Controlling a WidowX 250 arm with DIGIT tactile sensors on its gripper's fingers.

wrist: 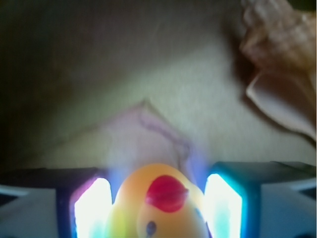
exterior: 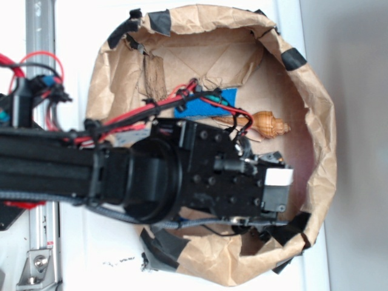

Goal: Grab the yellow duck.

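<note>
The yellow duck [wrist: 158, 208], glossy with a red-orange beak, fills the space between my two bright pads [wrist: 94, 208] at the bottom of the wrist view. Its sides touch both pads, so my gripper [wrist: 159, 179] is shut on it. In the exterior view the black gripper [exterior: 273, 188] hangs over the lower right of the brown paper bowl [exterior: 321, 121], and the arm hides the duck there.
A tan spiral seashell [exterior: 267, 124] lies just beyond the gripper and shows in the wrist view as the seashell [wrist: 282, 59] at upper right. A blue sponge [exterior: 203, 106] lies under the red cables. The bowl's crumpled wall rises all round.
</note>
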